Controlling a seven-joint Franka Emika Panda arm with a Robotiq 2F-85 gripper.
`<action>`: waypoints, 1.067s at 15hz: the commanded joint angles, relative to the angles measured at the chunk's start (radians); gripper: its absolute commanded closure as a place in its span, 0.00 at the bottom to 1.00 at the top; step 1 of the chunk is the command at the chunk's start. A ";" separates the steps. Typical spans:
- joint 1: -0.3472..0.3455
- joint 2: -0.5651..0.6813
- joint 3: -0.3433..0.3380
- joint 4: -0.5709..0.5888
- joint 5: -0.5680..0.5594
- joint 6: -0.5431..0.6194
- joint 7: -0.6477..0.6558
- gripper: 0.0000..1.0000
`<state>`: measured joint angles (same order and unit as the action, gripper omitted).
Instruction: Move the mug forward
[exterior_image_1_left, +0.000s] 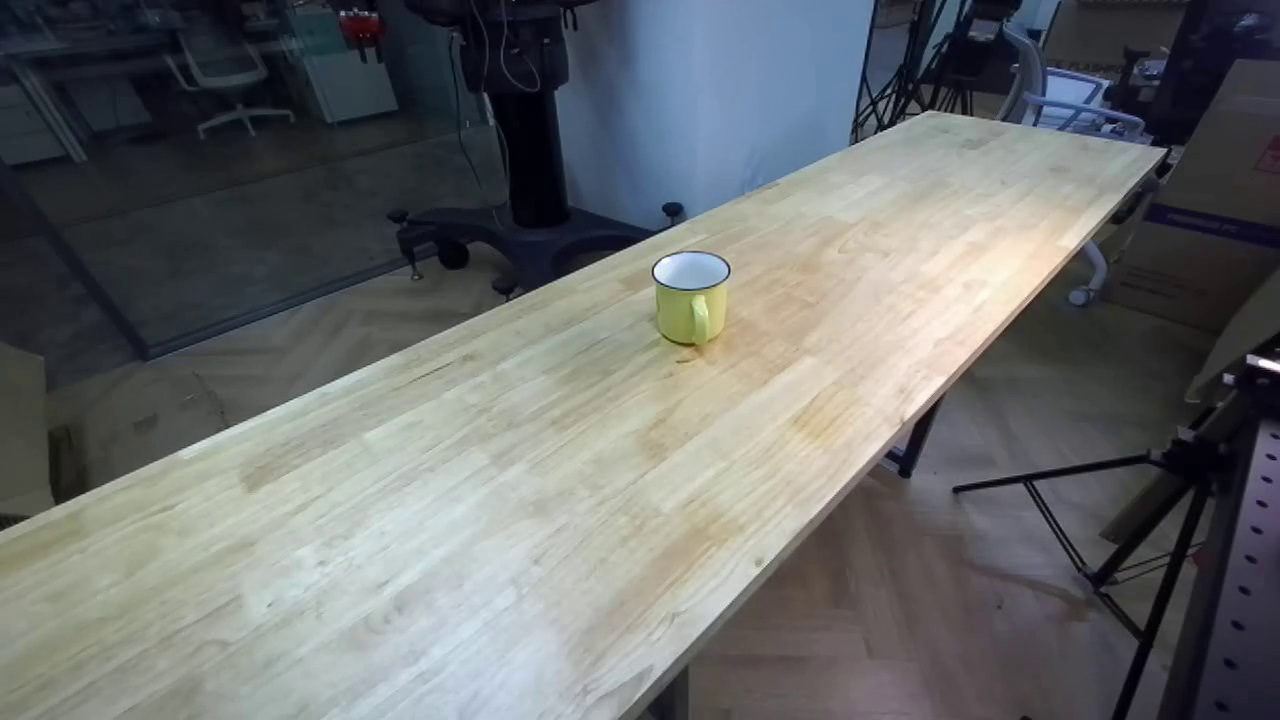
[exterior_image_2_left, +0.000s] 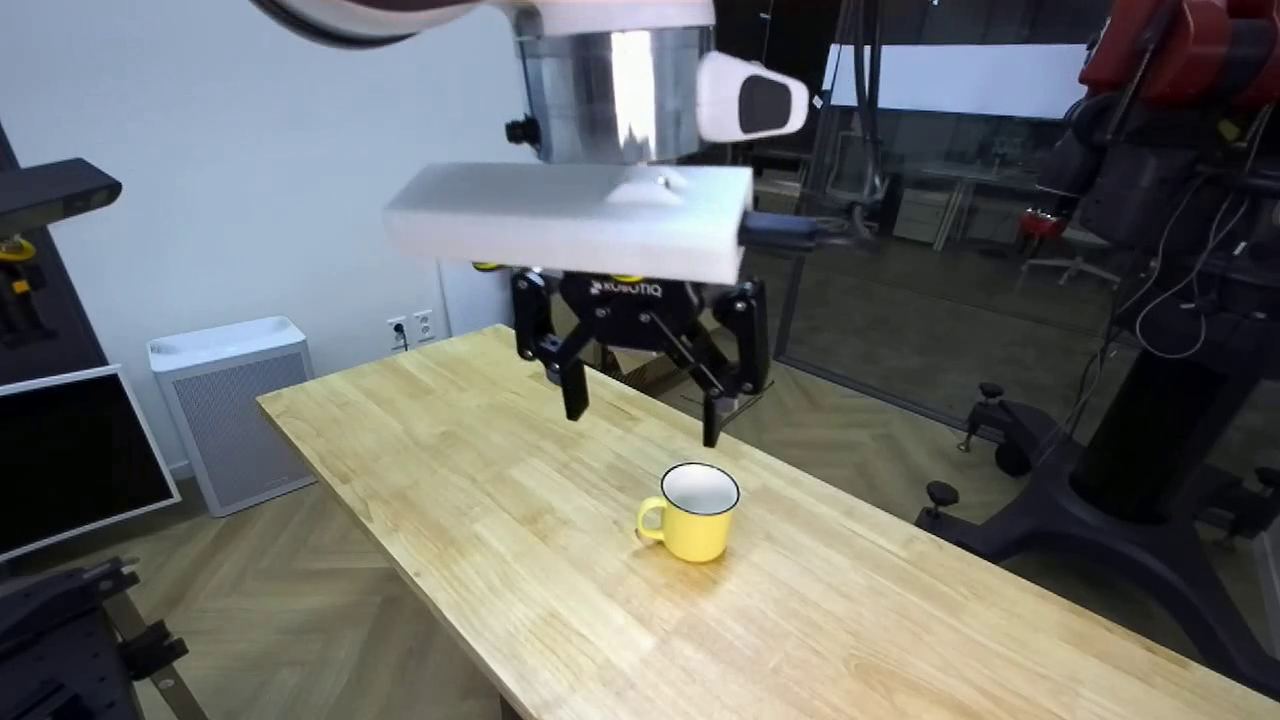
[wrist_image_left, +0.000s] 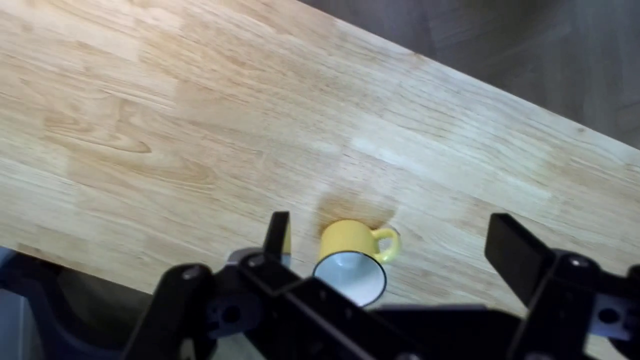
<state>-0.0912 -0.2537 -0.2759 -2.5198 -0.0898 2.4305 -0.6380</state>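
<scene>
The mug (exterior_image_2_left: 697, 530) stands upright — claw (exterior_image_2_left: 643, 424) spread above.

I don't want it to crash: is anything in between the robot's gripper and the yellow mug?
Nothing that shows. In an exterior view, the open gripper hangs higher than the upright yellow mug, with no object between them. The wrist view shows none either.

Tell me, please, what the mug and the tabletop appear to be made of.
The mug looks like enamelled metal or glazed ceramic, smooth yellow outside and white inside; the dark line around its rim suggests enamelware, but I can't settle which. The tabletop seems to be wood with a smooth, pale finish, judging by its grain and strip seams, though a printed laminate is possible.
</scene>
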 joint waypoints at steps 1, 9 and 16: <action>-0.065 0.149 0.018 0.105 -0.112 0.018 0.078 0.00; -0.101 0.478 0.069 0.324 0.104 -0.003 -0.087 0.00; -0.127 0.553 0.126 0.351 0.099 0.015 -0.069 0.00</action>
<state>-0.1877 0.3019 -0.1808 -2.1698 0.0250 2.4477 -0.7190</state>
